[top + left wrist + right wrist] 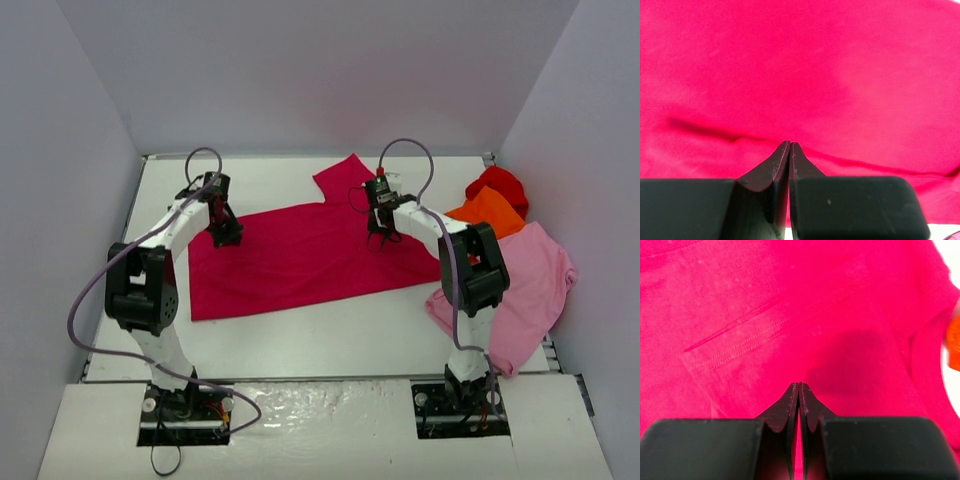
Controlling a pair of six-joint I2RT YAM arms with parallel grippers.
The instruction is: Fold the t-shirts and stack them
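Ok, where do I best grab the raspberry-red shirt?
Probably take the raspberry-red shirt by its far edge, at the left corner and beside the sleeve, coming straight down. It lies flat on the table, so only edges offer a lip to pinch.

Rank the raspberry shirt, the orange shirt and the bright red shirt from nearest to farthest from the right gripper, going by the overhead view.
1. raspberry shirt: spread across the middle of the table, directly under the right gripper.
2. orange shirt: off to the gripper's right, near the right wall.
3. bright red shirt: just behind the orange one, farther back.
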